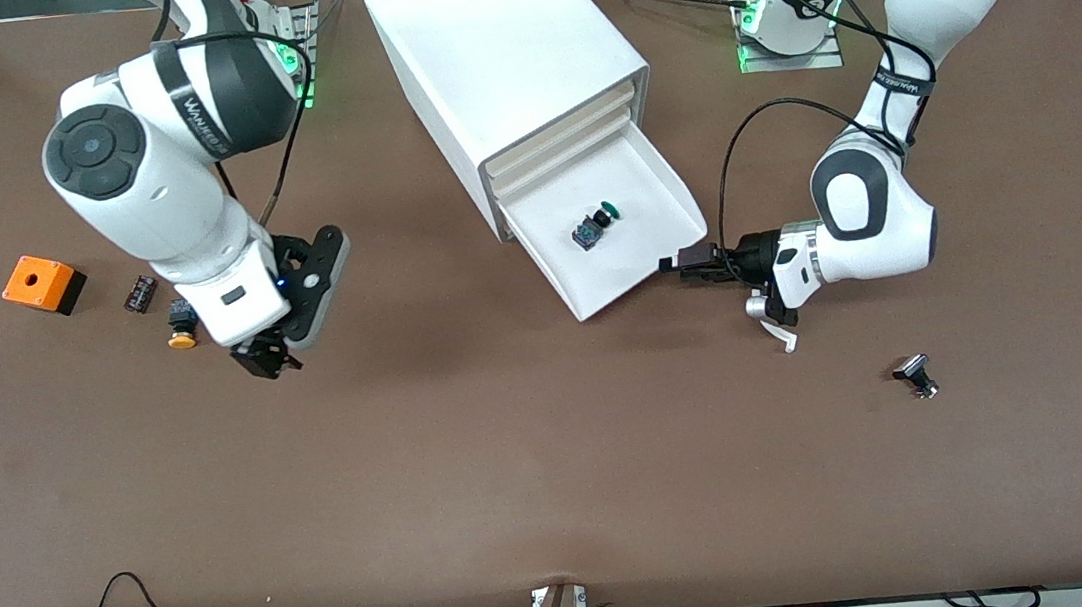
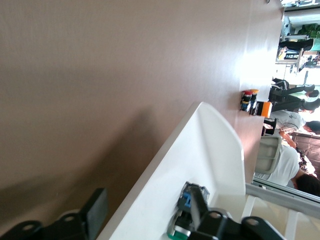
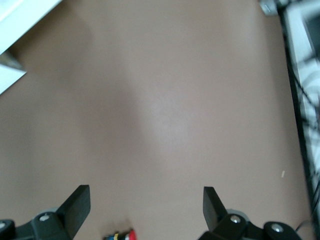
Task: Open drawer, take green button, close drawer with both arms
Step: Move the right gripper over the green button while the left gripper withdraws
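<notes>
The cabinet [image 1: 506, 66] sits on the surface [image 1: 558, 463] with the drawer [image 1: 608, 226] pulled fully out, exposing the button [image 1: 593, 226] lying inside it. The left end effector [image 1: 687, 261], fingers parted around the drawer's front lip, holds nothing. The right end effector [image 1: 267, 357] moves wide and empty over bare surface, probably to pick the button.

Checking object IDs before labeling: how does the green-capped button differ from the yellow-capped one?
Cap: the green button has a green cap; the yellow button a yellow one.
Place: the green button lies in the pulled-out drawer of the cabinet; the yellow button sits on the table, toward the right arm's end, beside the right hand.
Both are small push buttons, untouched.
</notes>
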`<move>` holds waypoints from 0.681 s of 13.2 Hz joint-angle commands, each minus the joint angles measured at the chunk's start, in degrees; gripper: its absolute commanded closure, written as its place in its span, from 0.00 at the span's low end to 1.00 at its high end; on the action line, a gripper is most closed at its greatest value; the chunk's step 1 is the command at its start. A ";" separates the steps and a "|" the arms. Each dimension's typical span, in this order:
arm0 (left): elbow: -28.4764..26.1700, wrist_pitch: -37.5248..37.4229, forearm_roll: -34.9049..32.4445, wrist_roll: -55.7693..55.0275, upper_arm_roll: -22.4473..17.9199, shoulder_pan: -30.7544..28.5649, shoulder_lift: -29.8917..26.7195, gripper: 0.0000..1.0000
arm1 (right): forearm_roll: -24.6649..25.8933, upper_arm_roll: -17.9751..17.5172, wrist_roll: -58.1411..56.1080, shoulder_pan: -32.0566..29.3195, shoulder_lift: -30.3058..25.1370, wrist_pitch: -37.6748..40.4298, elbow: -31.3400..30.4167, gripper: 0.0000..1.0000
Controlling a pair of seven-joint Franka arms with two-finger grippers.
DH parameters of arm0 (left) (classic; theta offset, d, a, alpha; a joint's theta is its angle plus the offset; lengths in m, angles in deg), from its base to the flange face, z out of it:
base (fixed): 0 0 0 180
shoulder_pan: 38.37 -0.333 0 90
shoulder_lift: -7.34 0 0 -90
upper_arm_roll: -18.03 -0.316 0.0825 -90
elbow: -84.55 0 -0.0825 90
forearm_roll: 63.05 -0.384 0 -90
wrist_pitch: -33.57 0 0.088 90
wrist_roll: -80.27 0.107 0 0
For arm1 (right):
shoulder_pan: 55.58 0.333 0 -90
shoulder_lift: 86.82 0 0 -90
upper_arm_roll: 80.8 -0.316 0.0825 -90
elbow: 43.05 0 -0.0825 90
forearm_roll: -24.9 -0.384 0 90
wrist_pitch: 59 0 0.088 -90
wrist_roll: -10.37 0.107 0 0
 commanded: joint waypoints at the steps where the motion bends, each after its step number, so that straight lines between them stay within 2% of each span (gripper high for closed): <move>1: 1.33 -0.21 -5.69 -0.89 -3.17 -1.49 -4.73 0.00 | -0.39 -2.74 -6.91 1.52 1.01 3.44 4.38 0.00; 2: 2.99 -0.21 -8.50 -0.89 -4.31 -2.11 -6.32 0.00 | -0.39 -4.93 -7.09 1.61 1.80 5.02 5.53 0.00; 5: 3.27 1.90 -20.62 -1.50 -4.50 -3.77 -12.90 0.00 | 0.48 -11.43 -7.09 2.39 5.05 6.62 8.97 0.00; 9: 4.40 -2.75 -32.75 -2.46 -7.91 -6.42 -19.86 0.00 | 3.39 -11.89 -6.31 8.98 7.60 5.30 10.55 0.00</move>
